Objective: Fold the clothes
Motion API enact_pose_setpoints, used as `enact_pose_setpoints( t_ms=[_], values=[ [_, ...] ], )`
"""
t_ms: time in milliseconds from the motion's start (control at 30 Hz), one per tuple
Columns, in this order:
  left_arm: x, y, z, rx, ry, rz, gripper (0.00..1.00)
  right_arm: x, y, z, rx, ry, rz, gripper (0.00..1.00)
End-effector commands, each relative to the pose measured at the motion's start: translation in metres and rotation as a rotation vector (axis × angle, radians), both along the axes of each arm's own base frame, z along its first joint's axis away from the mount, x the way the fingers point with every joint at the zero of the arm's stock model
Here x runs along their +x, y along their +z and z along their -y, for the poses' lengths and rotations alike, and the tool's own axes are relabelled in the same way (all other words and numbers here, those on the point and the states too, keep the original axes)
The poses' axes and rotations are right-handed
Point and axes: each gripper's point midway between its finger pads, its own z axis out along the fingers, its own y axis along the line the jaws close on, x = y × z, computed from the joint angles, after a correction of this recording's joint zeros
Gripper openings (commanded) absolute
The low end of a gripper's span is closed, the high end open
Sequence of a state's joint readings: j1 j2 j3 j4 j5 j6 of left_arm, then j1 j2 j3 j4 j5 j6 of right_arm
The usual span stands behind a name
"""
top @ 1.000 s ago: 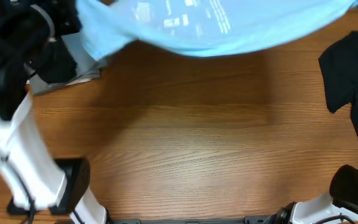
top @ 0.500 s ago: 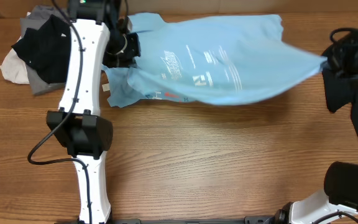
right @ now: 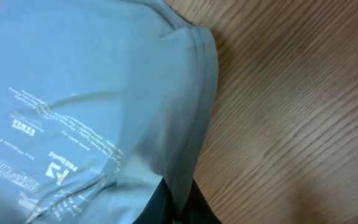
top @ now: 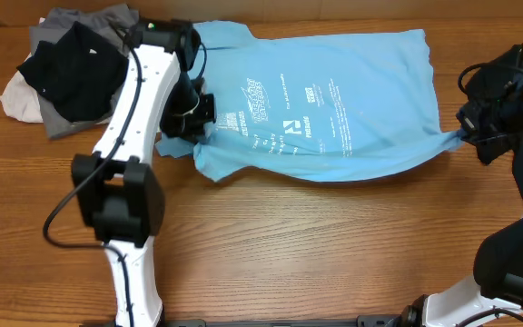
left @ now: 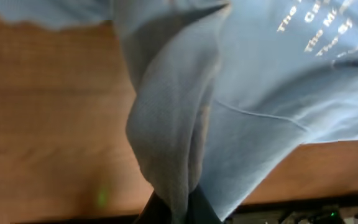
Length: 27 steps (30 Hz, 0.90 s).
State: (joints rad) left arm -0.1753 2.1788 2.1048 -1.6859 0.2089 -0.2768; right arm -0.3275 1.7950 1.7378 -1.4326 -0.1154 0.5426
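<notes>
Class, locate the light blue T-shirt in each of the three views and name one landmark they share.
Overhead: light blue T-shirt spread across the upper middle of the table.
Left wrist: T-shirt fills the top and right, a bunched fold running to bottom centre.
Right wrist: T-shirt covers the left side, narrowing to bottom centre.
Shared landmark: its printed lettering.

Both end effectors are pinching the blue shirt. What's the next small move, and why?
Probably ease both outward and down: the light blue T-shirt lies mostly flat, print up, but bunches at the left end effector and peaks at the right end effector.
</notes>
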Motion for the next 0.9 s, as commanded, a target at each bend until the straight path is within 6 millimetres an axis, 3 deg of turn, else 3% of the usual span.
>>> enact_pose_setpoints(
  t_ms=[0, 100, 233, 533, 700, 867],
  values=[
    [-0.023, 0.052, -0.01, 0.017, -0.009, 0.128, 0.04, -0.006, -0.001, 0.015, -0.064, -0.052, -0.026, 0.04],
    [-0.042, 0.065, -0.014, 0.018, -0.008, 0.15, 0.04, -0.01, -0.002, 0.019, -0.082, -0.061, -0.041, 0.04],
    [-0.065, 0.067, -0.018, 0.021, -0.009, 0.133, 0.04, -0.02, -0.006, 0.029, -0.096, -0.124, -0.08, 0.04],
    [-0.114, 0.029, -0.024, 0.062, -0.009, -0.054, 0.04, -0.041, 0.002, 0.044, -0.114, -0.207, -0.114, 0.04],
    [-0.124, 0.017, -0.035, 0.159, 0.014, -0.087, 0.04, -0.063, 0.003, 0.042, -0.095, -0.252, -0.181, 0.04],
    [-0.129, 0.017, -0.039, 0.184, 0.022, -0.107, 0.04, -0.081, 0.005, 0.035, -0.102, -0.286, -0.168, 0.04]
  ],
)
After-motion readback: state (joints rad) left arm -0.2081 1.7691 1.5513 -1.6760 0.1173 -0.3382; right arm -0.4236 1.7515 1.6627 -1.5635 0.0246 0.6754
